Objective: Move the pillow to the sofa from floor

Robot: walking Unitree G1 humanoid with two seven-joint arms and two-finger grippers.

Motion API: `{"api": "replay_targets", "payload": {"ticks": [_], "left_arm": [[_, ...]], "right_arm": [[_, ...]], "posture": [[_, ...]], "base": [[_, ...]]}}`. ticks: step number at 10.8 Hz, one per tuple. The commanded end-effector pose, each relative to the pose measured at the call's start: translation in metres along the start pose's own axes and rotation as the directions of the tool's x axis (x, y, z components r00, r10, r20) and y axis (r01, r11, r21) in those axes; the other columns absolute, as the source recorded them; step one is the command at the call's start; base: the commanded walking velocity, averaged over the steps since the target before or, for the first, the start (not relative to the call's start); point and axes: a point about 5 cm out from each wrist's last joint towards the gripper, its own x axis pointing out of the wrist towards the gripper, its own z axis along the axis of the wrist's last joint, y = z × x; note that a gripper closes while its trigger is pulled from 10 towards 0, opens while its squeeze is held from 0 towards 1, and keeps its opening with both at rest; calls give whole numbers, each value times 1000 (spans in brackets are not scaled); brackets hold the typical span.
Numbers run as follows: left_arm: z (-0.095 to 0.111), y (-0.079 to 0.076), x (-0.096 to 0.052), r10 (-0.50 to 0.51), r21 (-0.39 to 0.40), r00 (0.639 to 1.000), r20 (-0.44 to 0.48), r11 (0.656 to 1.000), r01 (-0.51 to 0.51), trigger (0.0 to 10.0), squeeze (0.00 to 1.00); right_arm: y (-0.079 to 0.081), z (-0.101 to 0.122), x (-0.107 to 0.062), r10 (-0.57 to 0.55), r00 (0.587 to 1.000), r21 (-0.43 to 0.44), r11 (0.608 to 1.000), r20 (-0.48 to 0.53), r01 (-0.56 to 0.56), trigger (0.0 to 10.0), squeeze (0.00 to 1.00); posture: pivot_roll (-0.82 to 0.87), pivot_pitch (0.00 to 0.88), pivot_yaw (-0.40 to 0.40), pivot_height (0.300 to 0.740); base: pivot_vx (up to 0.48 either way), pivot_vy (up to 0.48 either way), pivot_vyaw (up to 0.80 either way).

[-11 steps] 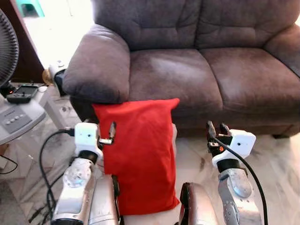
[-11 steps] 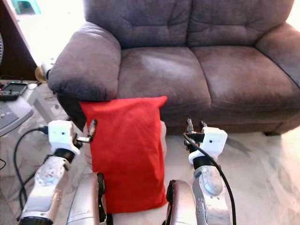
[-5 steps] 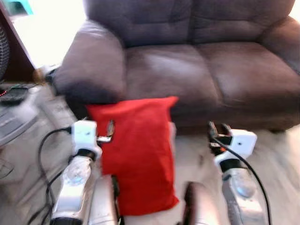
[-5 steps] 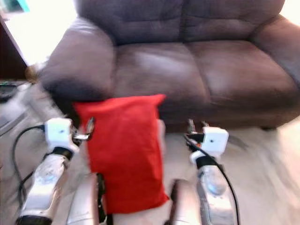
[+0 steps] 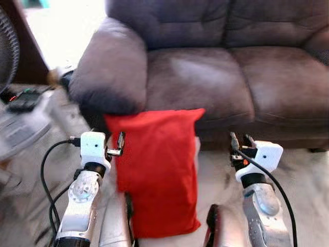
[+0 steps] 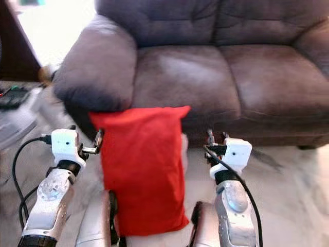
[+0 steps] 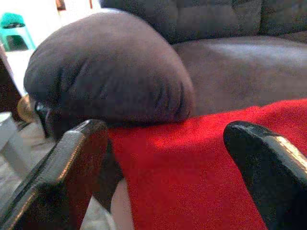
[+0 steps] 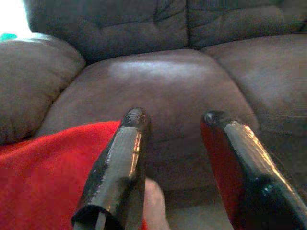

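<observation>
In the left eye view, a red pillow [image 5: 157,170] stands upright on the pale marble floor [image 5: 303,175], its top edge leaning against the front of a brown sofa [image 5: 216,77] just below the armrest [image 5: 110,67]. The left end effector [image 5: 121,145] hangs just beside the pillow's upper left edge, and the right end effector [image 5: 240,142] is held up well to the pillow's right, apart from it. A black cable [image 5: 46,180] loops from the left wrist down beside the left arm, and a blurred fan base [image 5: 20,134] sits at the far left. In the right eye view the pillow covers the gap between the two arms, reaching from the sofa front down to the robot's legs. In the left wrist view the two black fingers [image 7: 62,177] are spread wide, released, with the pillow's red cloth between them under the armrest. In the right wrist view the fingers [image 8: 120,167] are parted too, grasping nothing, aimed at the seat cushion [image 8: 163,86], the pillow's corner beside one finger.
</observation>
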Motion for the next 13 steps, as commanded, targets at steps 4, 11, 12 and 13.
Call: {"api": "replay_targets", "payload": {"ticks": [4,11,12,13], "left_arm": [[2,1,0,6,6,1000,3,1000,-6,10000,0],[2,-2,4,-26,4,1000,-3,1000,26,10000,0],[2,-2,5,-27,6,1000,-5,1000,27,10000,0],[3,-2,5,-27,3,1000,-10,1000,27,10000,0]], "right_arm": [[0,-2,1,-1,1000,22,1000,-7,1,10000,0],[-10,-11,15,-66,992,65,995,-107,73,10000,1000],[-12,-10,21,-77,990,102,991,-121,90,10000,1000],[-9,-11,32,-45,986,149,986,-163,70,10000,1000]], "posture": [[8,65,-26,523],[7,90,-28,523],[9,93,-27,523],[10,103,-26,523]], "base": [[266,0,384],[74,0,0],[0,0,0],[0,0,0]]}}
